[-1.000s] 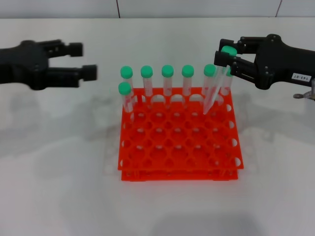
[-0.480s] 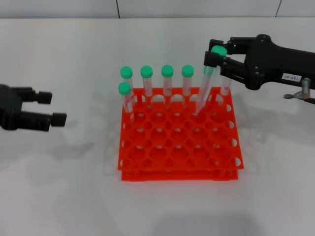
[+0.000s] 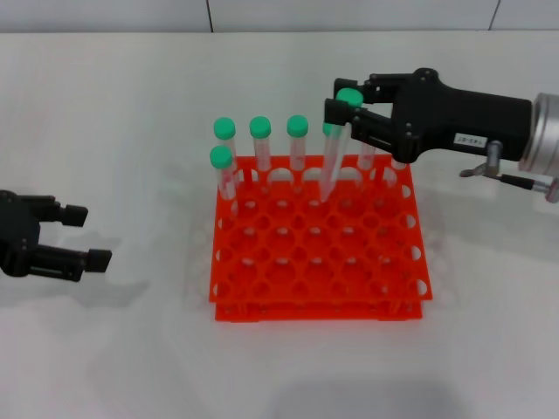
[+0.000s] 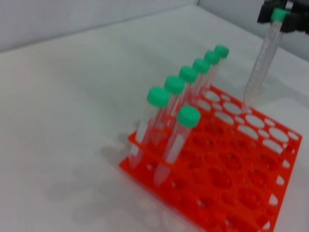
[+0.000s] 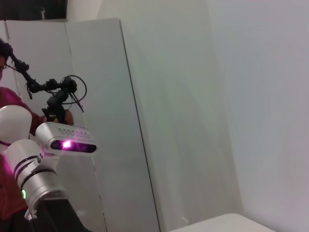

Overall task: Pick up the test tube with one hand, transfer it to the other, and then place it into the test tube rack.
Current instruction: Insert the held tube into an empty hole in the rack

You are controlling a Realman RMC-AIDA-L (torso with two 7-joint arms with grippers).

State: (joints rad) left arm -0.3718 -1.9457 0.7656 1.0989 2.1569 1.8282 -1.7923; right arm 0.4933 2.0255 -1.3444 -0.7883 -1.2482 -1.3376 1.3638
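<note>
My right gripper (image 3: 342,99), black with a white label, is shut on the green cap of the test tube (image 3: 333,157). The tube hangs tilted over the back of the orange-red test tube rack (image 3: 314,307), its tip at the rack's top tier near the second row. The left wrist view shows the same tube (image 4: 261,72) slanting down to the rack (image 4: 231,193). My left gripper (image 3: 87,236) is open and holds nothing, low at the far left, well away from the rack.
Several other green-capped tubes stand in the rack's back row (image 3: 260,140), and one is in the second row at the left (image 3: 222,170). The rack's front rows are open holes. The rack sits on a white table (image 3: 131,349).
My right gripper has carried the tube leftward along the rack's back rows. My left gripper has pulled back to the left and lower.
</note>
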